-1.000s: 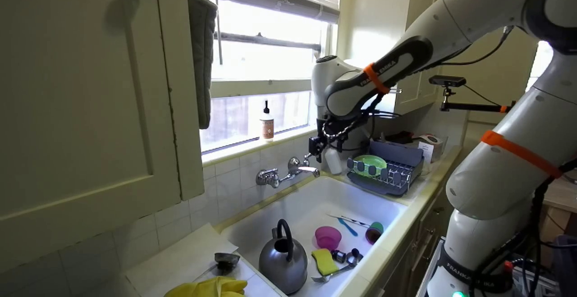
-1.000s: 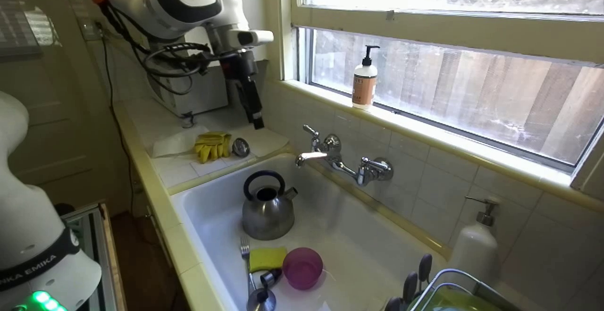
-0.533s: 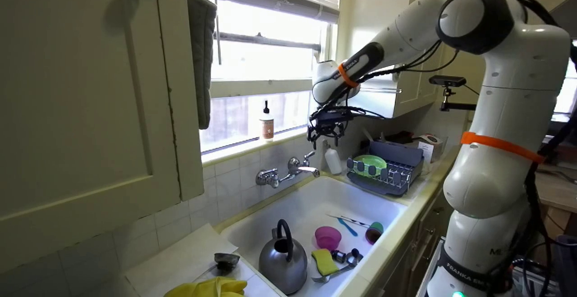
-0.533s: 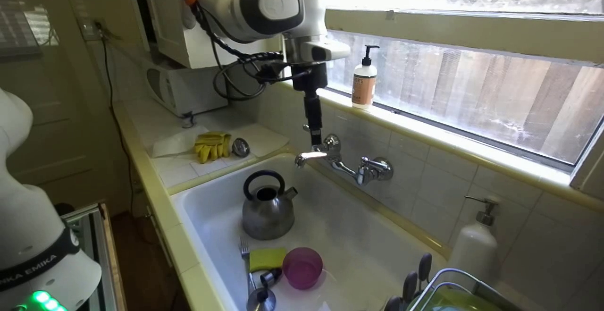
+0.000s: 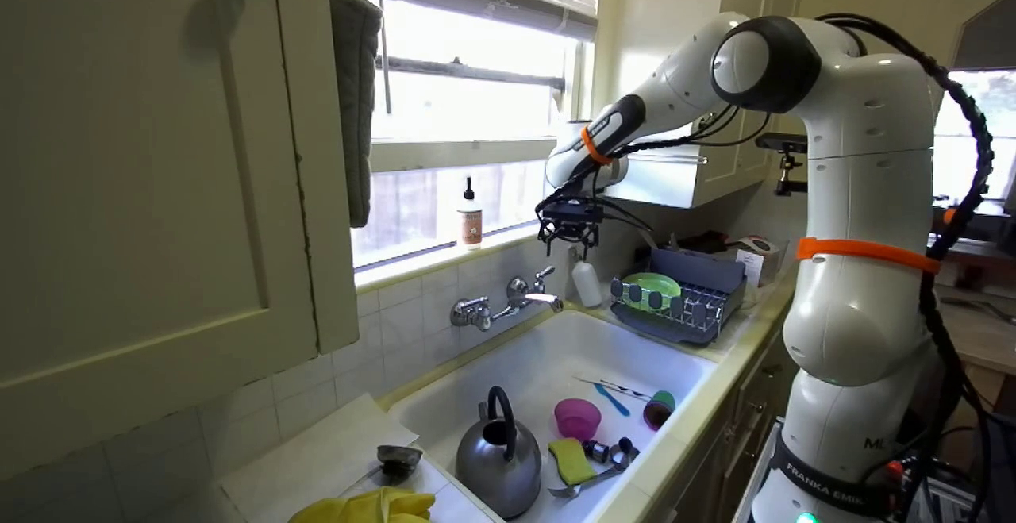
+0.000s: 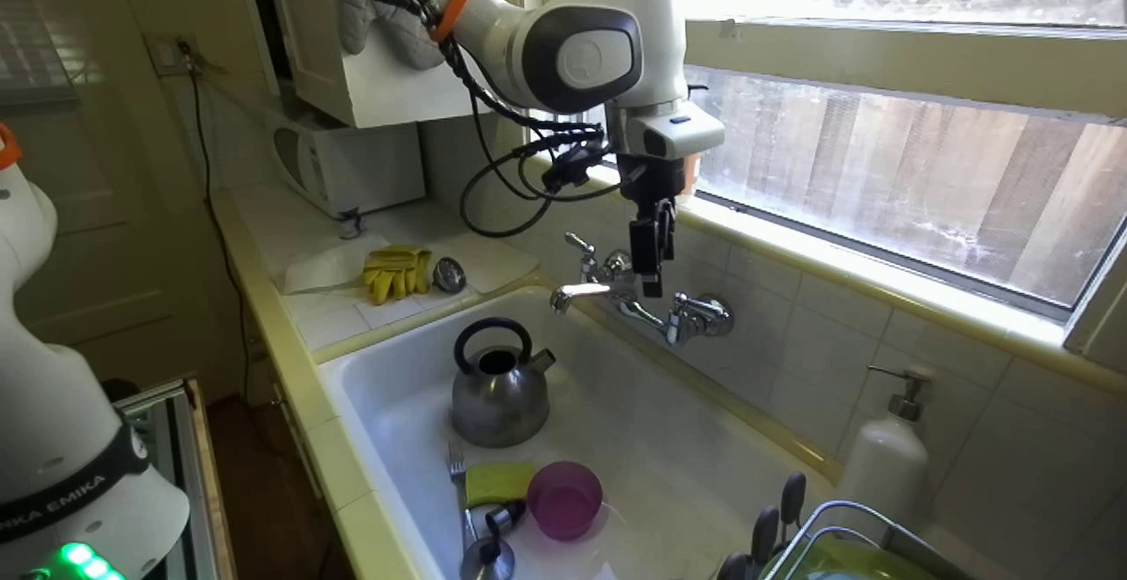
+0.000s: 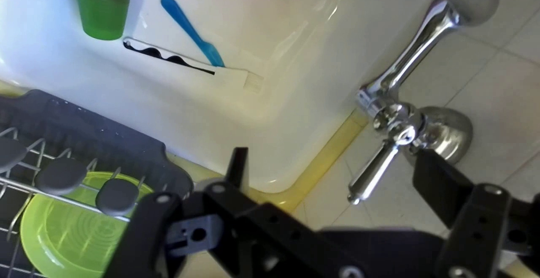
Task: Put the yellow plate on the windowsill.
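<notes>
The yellow plate looks yellow-green and lies in the dish rack [image 5: 698, 269]. The plate [image 5: 652, 291] shows in an exterior view, and only its edge [image 6: 845, 562] shows in an exterior view. In the wrist view the plate [image 7: 71, 236] is at lower left, partly behind the rack's prongs and my gripper. My gripper [image 5: 567, 251] points down, open and empty, beside the faucet and above the sink's back edge; the gripper [image 6: 651, 290] also shows so in an exterior view. In the wrist view its fingers [image 7: 331, 160] are wide apart. The windowsill [image 6: 845, 263] runs behind the sink.
An orange-labelled soap bottle [image 5: 470, 221] stands on the sill. The faucet [image 5: 520, 301] juts from the wall. A white dispenser [image 5: 586, 285] stands beside the rack. The sink holds a kettle [image 5: 498, 467], a pink bowl [image 5: 578, 418], a sponge [image 5: 570, 460] and utensils.
The arm has swung along the sink toward the dish rack end, moving the gripper rightward past the faucet spout in an exterior view. The gripper has turned from slanted to pointing down.
</notes>
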